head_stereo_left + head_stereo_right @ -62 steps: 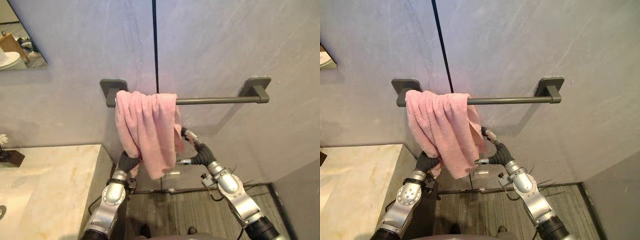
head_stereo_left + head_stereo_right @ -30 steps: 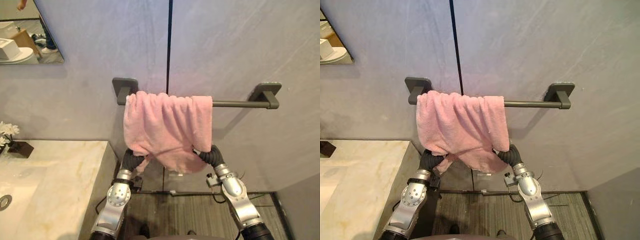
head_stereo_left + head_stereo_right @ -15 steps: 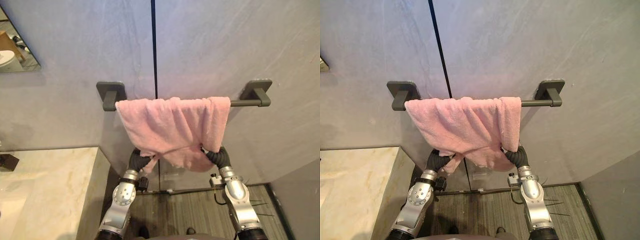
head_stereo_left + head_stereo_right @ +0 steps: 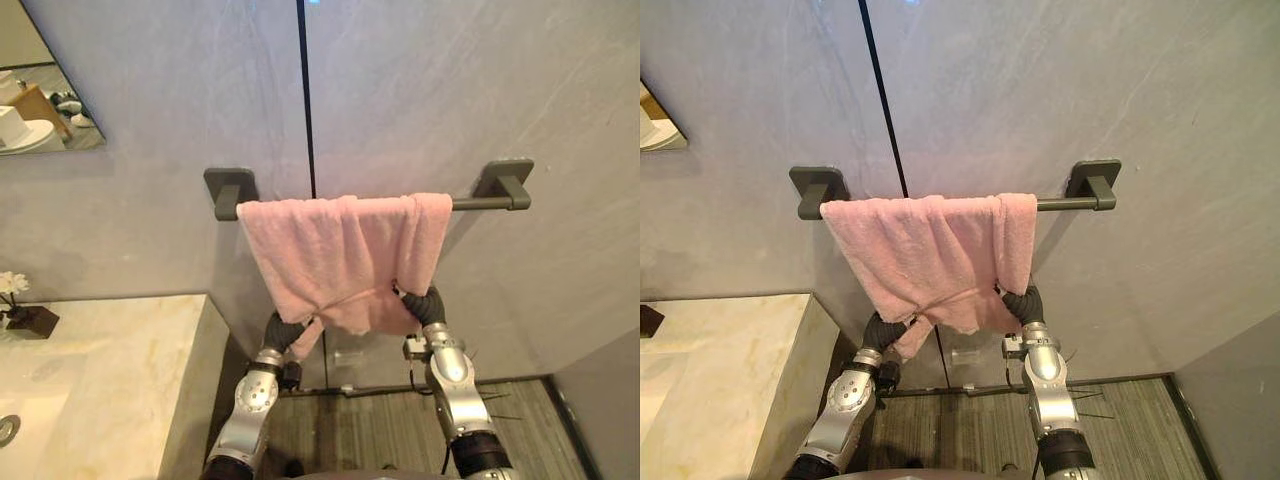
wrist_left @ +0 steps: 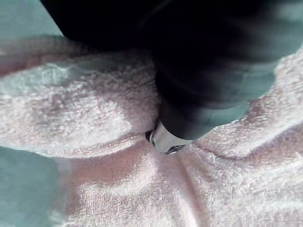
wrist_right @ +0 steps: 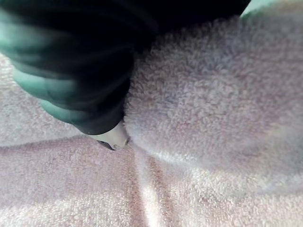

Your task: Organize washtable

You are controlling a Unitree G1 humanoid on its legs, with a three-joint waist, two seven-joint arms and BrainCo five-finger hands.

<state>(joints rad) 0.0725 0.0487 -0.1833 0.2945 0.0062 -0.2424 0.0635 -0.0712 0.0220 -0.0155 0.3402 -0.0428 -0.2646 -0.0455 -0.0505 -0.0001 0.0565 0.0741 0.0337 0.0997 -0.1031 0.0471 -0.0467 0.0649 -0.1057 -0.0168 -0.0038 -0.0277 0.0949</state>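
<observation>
Pink towel (image 4: 335, 250) hangs over the towel bar (image 4: 475, 203) at frame centre, covering its left and middle stretch, with the bottom edge uneven. My left hand (image 4: 283, 332) and right hand (image 4: 420, 305) sit at its lower corners, probably to tug it flat. Both are buried in cloth, clamped on the towel.
</observation>
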